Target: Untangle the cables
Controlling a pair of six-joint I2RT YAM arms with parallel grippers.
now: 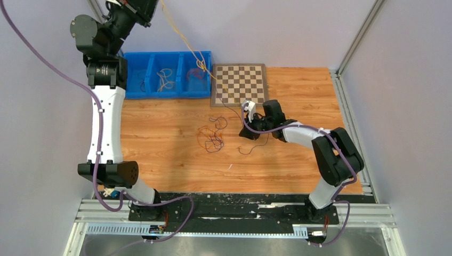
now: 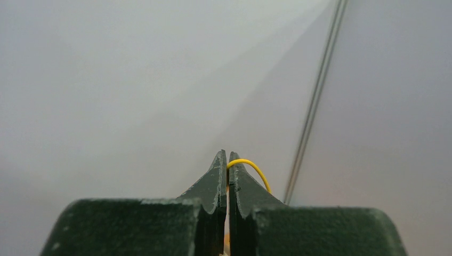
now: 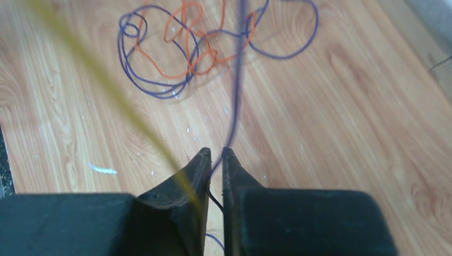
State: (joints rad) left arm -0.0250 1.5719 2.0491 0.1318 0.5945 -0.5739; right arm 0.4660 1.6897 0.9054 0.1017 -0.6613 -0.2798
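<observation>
My left gripper (image 2: pixel 228 157) is raised high and shut on a thin yellow cable (image 2: pixel 255 169). In the top view this yellow cable (image 1: pixel 184 38) hangs slanting down to a small knot above the bin's right end. A loose tangle of orange and dark purple cables (image 1: pixel 211 136) lies mid-table. My right gripper (image 1: pixel 244 134) sits low just right of the tangle. In the right wrist view, the right gripper (image 3: pixel 217 152) is slightly open around a dark purple cable (image 3: pixel 234 96) that runs to the tangle (image 3: pixel 181 48). A blurred yellow cable (image 3: pixel 106 80) crosses close to that camera.
A blue three-compartment bin (image 1: pixel 129 74) at the back left holds a few coiled cables. A chessboard (image 1: pixel 240 85) lies to its right. Another dark strand (image 1: pixel 249 149) curls on the wood by the right gripper. Metal rails border the table's right and near edges.
</observation>
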